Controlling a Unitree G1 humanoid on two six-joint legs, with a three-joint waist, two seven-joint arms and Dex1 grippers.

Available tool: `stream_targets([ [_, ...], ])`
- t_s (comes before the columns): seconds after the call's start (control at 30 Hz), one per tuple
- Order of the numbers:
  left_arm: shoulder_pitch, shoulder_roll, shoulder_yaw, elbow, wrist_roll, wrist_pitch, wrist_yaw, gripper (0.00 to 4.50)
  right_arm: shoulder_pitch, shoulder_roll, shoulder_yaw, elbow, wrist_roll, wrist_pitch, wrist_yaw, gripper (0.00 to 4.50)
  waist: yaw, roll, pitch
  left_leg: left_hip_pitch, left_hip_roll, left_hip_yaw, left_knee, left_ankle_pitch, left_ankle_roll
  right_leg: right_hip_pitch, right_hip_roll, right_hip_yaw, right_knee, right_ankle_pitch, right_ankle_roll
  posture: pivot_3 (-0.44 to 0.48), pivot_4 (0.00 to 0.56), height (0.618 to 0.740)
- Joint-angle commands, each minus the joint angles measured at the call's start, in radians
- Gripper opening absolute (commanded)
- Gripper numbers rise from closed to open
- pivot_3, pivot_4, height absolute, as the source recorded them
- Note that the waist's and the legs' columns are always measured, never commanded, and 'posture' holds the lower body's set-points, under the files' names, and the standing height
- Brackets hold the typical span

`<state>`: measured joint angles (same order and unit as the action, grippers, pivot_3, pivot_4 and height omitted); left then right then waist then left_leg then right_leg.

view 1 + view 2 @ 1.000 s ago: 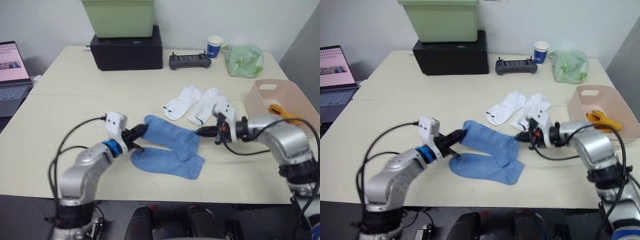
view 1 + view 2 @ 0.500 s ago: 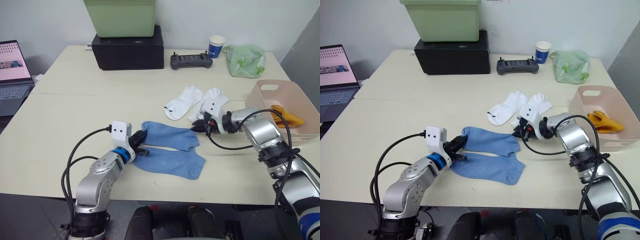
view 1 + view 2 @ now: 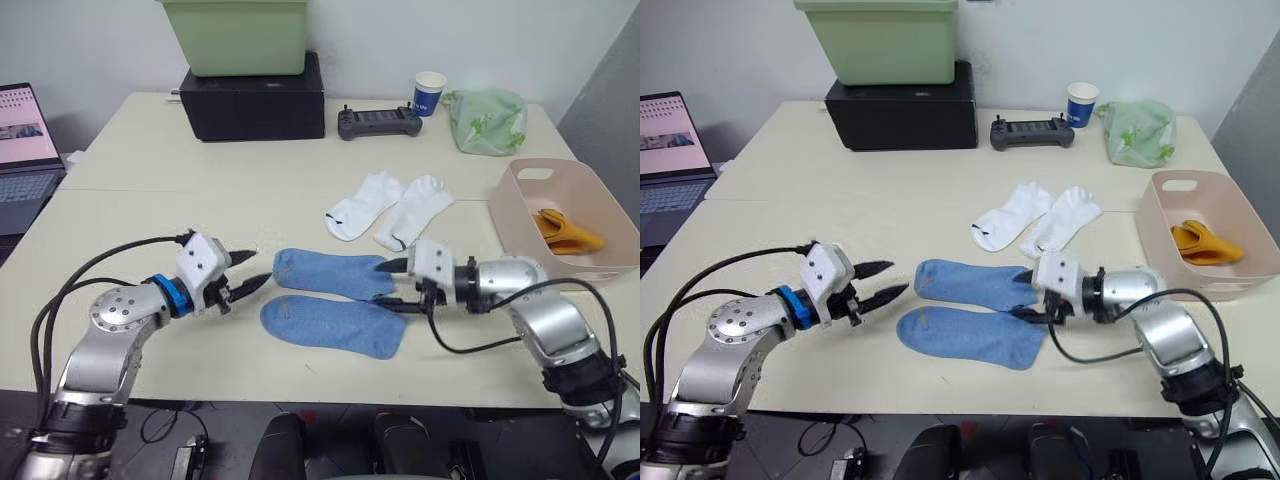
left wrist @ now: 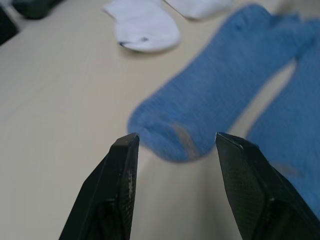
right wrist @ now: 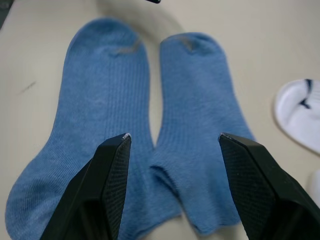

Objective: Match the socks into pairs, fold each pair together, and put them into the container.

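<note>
left gripper (image 3: pixel 245 270) open, low over table; right gripper (image 3: pixel 393 287) open, fingers pointing inward.

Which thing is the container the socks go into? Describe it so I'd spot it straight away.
Look to the table's right edge, below the pale green bag. There sits a pale pink basin with a handle slot, orange socks already inside; the green bin stands far back.
</note>
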<state>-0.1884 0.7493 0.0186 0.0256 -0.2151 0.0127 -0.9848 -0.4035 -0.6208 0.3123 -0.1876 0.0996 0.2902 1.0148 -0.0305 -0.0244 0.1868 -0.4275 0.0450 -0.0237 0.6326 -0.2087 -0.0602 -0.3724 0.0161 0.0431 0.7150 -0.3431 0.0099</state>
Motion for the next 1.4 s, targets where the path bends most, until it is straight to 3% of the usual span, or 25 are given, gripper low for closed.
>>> stream_targets([
  [0.03, -0.064, -0.002, -0.043, 0.097, 0.061, -0.172, -0.046, 2.49, -0.015, 0.012, 0.01, 0.011, -0.053, -0.08, -0.036, 3.0, 0.0, 0.0, 0.0, 0.0, 0.0, 0.0, 0.0, 0.0, 0.0, 0.0, 0.0, 0.0, 0.0, 0.0, 0.0, 0.0, 0.15, 0.74],
  [0.33, -0.211, -0.061, -0.142, 0.401, 0.21, -0.434, -0.013, 2.49, -0.08, 0.086, 0.053, 0.135, -0.135, -0.173, -0.067, 3.0, 0.0, 0.0, 0.0, 0.0, 0.0, -0.001, 0.0, 0.0, 0.0, 0.0, 0.001, -0.001, 0.001, 0.0, 0.0, 0.0, 0.15, 0.74],
  [0.4, -0.241, -0.075, -0.149, 0.451, 0.223, -0.467, -0.004, 2.55, -0.092, 0.101, 0.04, 0.155, -0.127, -0.184, -0.072, 2.62, 0.001, 0.0, 0.0, 0.0, 0.0, -0.001, 0.0, 0.0, 0.0, 0.0, 0.001, -0.001, 0.002, 0.0, 0.0, 0.0, 0.15, 0.74],
  [0.47, -0.266, -0.085, -0.151, 0.486, 0.234, -0.49, 0.006, 2.16, -0.101, 0.107, 0.031, 0.164, -0.118, -0.185, -0.069, 2.04, 0.002, 0.0, 0.0, 0.0, 0.0, 0.0, 0.0, 0.0, 0.0, 0.0, 0.0, -0.002, 0.002, 0.0, 0.0, 0.0, 0.15, 0.74],
  [0.63, -0.297, -0.101, -0.167, 0.542, 0.24, -0.526, -0.007, 0.66, -0.099, 0.105, 0.018, 0.163, -0.107, -0.188, -0.063, 0.18, 0.002, 0.0, 0.0, 0.0, 0.0, -0.001, 0.001, 0.0, 0.0, 0.0, 0.0, -0.002, 0.002, 0.0, 0.0, 0.0, 0.15, 0.74],
  [0.67, -0.301, -0.105, -0.17, 0.549, 0.239, -0.53, -0.01, 0.41, -0.097, 0.102, 0.016, 0.161, -0.105, -0.189, -0.06, 0.0, 0.002, 0.0, 0.0, 0.0, 0.0, -0.001, 0.001, 0.0, 0.0, 0.0, 0.0, -0.002, 0.002, 0.0, 0.0, 0.0, 0.15, 0.74],
  [0.73, -0.313, -0.112, -0.172, 0.565, 0.238, -0.536, -0.012, 0.02, -0.095, 0.105, 0.005, 0.162, -0.091, -0.178, -0.061, 0.0, 0.002, 0.0, 0.0, 0.0, 0.0, -0.001, 0.001, 0.0, 0.0, 0.0, 0.0, -0.002, 0.002, 0.0, 0.0, 0.0, 0.15, 0.74],
  [1.1, -0.394, -0.127, -0.125, 0.563, 0.185, -0.489, -0.012, 0.02, -0.12, 0.148, -0.116, 0.167, 0.033, -0.078, -0.085, 0.0, 0.002, 0.0, 0.0, 0.0, 0.0, -0.001, 0.001, 0.0, 0.0, 0.0, 0.0, -0.002, 0.002, 0.0, 0.0, 0.0, 0.15, 0.74],
  [1.4, -0.328, -0.075, -0.082, 0.239, 0.026, -0.245, -0.114, 0.02, -0.161, 0.113, -0.158, 0.057, 0.147, 0.056, -0.023, 0.0, -0.004, 0.0, 0.0, 0.0, 0.001, -0.001, 0.001, 0.0, 0.0, 0.0, 0.0, -0.001, 0.002, 0.0, 0.0, 0.0, 0.15, 0.74],
])
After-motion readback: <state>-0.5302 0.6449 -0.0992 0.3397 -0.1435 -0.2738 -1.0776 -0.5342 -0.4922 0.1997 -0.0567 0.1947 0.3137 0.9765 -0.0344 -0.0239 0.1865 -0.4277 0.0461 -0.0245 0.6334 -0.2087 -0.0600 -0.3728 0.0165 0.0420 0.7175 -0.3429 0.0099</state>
